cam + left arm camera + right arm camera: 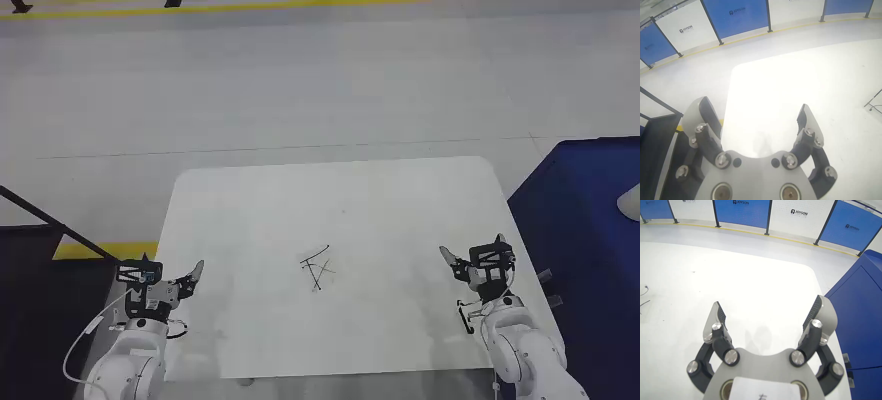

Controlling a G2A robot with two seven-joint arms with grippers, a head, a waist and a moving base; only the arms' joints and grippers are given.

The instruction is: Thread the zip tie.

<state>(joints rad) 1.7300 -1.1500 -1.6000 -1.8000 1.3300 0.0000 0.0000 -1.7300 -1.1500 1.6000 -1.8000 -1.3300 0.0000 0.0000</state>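
Several thin black zip ties point(317, 267) lie crossed over each other near the middle of the white table point(400, 210). A few of their ends show as zip ties point(873, 101) in the left wrist view and as zip ties point(644, 294) in the right wrist view. My left gripper point(172, 279) hovers over the table's left edge, open and holding nothing, well to the left of the ties. My right gripper point(473, 254) hangs open over the table's right side, equally far from them. Its own view has the left gripper point(754, 106) wide open, and the right gripper point(768, 302) likewise.
A blue cabinet point(585, 230) stands close against the table's right edge. A dark frame point(40, 225) stands beside the left edge. Blue and white fence panels point(757, 211) line the room beyond a yellow floor line.
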